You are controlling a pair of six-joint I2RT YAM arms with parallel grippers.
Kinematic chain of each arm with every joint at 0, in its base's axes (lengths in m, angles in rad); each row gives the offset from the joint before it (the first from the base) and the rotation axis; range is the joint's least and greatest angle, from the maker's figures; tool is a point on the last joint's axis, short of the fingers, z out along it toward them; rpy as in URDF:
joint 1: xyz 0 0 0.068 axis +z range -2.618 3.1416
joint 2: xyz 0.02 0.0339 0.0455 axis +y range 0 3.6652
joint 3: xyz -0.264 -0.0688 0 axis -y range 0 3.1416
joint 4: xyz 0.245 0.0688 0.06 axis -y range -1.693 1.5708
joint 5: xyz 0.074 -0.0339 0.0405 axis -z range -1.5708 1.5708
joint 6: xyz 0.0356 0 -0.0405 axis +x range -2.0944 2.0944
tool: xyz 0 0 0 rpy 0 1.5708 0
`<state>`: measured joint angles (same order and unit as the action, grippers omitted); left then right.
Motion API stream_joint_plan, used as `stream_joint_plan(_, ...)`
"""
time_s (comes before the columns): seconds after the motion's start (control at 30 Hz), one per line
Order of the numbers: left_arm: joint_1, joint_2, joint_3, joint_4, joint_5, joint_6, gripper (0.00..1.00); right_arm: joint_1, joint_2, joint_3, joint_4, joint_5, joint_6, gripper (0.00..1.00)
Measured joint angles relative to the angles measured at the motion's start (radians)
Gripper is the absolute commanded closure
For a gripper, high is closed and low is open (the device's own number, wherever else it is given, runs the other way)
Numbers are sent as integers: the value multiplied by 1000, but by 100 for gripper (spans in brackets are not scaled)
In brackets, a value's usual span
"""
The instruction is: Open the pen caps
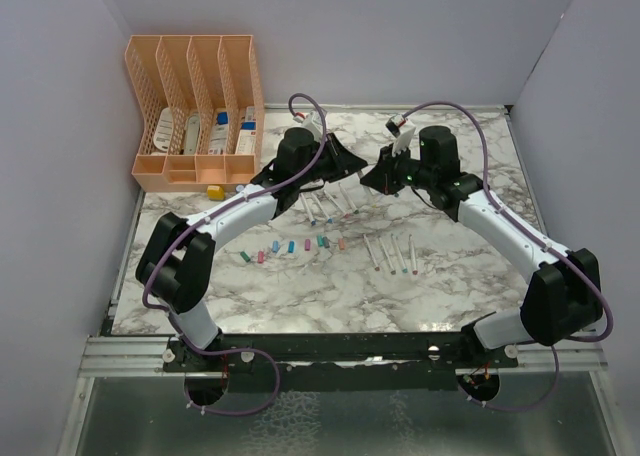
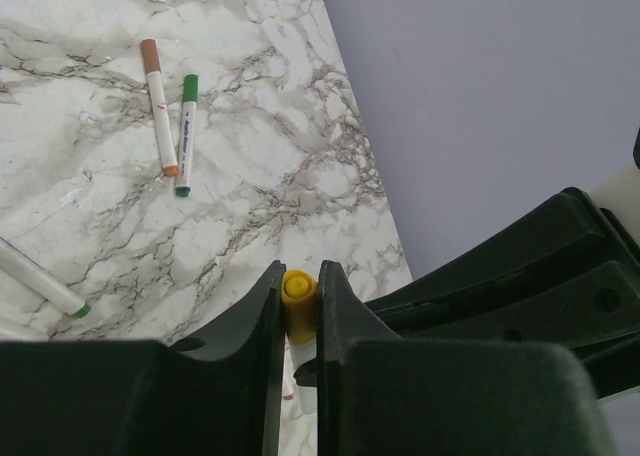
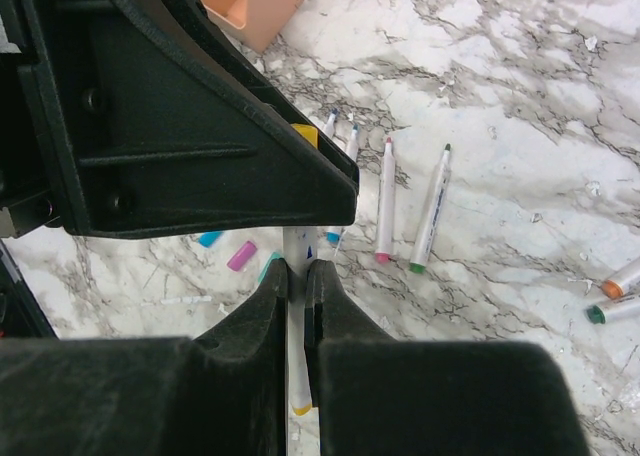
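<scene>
Left wrist view: left gripper [image 2: 299, 276] has its jaws pressed in on the yellow cap [image 2: 298, 301], which sits right at the fingertips and pokes out just past them. Right wrist view: right gripper [image 3: 297, 276] pinches the pale barrel of the pen [image 3: 296, 244], apparently the one wearing that cap, held above the table mid-scene between the two arms. Step judged: pulling this cap off. To do it well, draw the grippers apart straight along the pen's axis, cap going to the back while the right side holds firm. Any sideways bend would likely lever the thin barrel out of its narrow pinch. The cap is gripped near the tips, so a slip is possible, and a slight twist may ease it free. Surface: grey-veined marble table [image 1: 450, 296], flat and smooth-looking, so a dropped cap may roll. Far left stands a peach organiser [image 1: 150, 106] with a yellow block [image 1: 215, 191] just beside it. Mid-table lies a row of loose caps [image 1: 290, 248], and right of it a few pens [image 1: 390, 254] side by side. Room: plain pale lilac walls [image 1: 400, 36] left, far and right
</scene>
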<state>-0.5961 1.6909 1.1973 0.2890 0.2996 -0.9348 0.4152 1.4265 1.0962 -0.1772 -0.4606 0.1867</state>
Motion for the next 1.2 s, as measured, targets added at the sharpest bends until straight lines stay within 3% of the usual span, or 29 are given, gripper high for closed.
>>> stream_joint_plan(0.07, 0, 0, 0, 2, 0, -2, 100, 1, 0, 0, 0, 0, 0, 98)
stream_joint_plan(0.1, 0, 0, 0, 4, 0, -2, 100, 1, 0, 0, 0, 0, 0, 92)
stream_joint_plan(0.17, 0, 0, 0, 4, 1, -2, 100, 1, 0, 0, 0, 1, 1, 59)
stream_joint_plan(0.23, 0, 0, 0, 6, 1, -2, 100, 1, 0, 0, 2, 0, 5, 43)
stream_joint_plan(0.3, 0, 0, 0, 9, 1, -2, 100, 3, 0, 0, 2, 0, 0, 35)
stream_joint_plan(0.4, 0, 0, 0, 10, 2, -2, 100, 3, 1, 0, -1, -1, -3, 34)
stream_joint_plan(0.53, -1, 0, 1, 10, 4, -2, 100, 3, 16, 11, -3, -1, -2, 42)
stream_joint_plan(0.7, -2, 0, 4, 10, 6, -2, 100, 5, 47, 27, -3, -2, -6, 63)
stream_joint_plan(0.87, -2, 12, 10, 16, 7, -2, 100, 5, 61, 37, -4, -1, -8, 98)
stream_joint_plan(1.2, 9, 23, 11, 17, -8, -17, 100, 5, 61, 33, -11, -1, -15, 99)
